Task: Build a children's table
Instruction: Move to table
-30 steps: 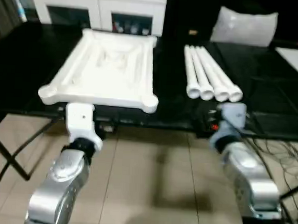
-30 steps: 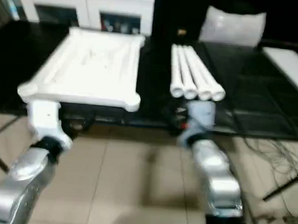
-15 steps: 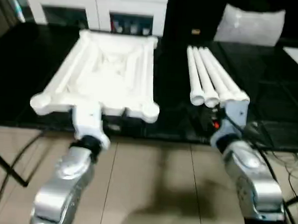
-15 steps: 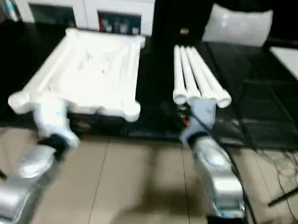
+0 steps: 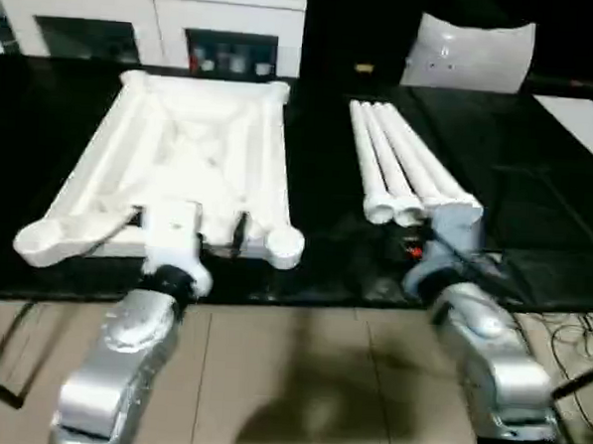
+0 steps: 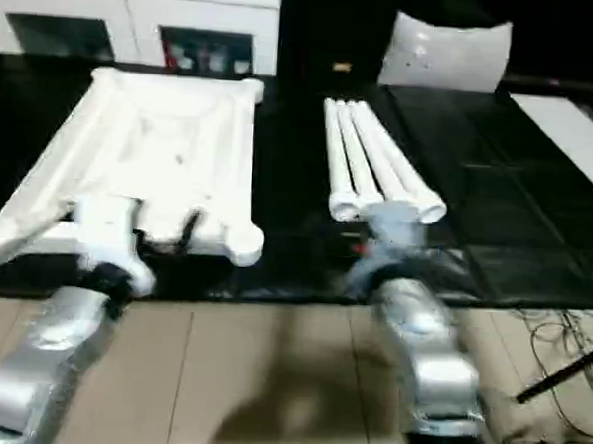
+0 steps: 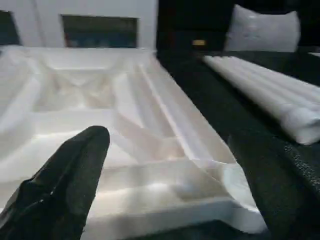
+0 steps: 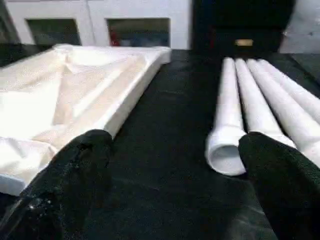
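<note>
The children's table lies in parts on a black worktable. Its white top rests upside down at the left, ribbed side up, with round sockets at the near corners. Several white tubular legs lie side by side to its right. My left gripper is open over the top's near edge, one black finger above the ribs. My right gripper is open just short of the legs' near ends, its fingers spread wide with nothing between them.
The black worktable ends at a front edge just behind my wrists, with tiled floor below. A white cabinet and a white chair back stand at the back. A white board lies far right, cables on the floor.
Both arms have reached forward over the worktable. The left gripper now sits over the top's near edge and the right one has come up to the leg ends. The camera has also shifted.
</note>
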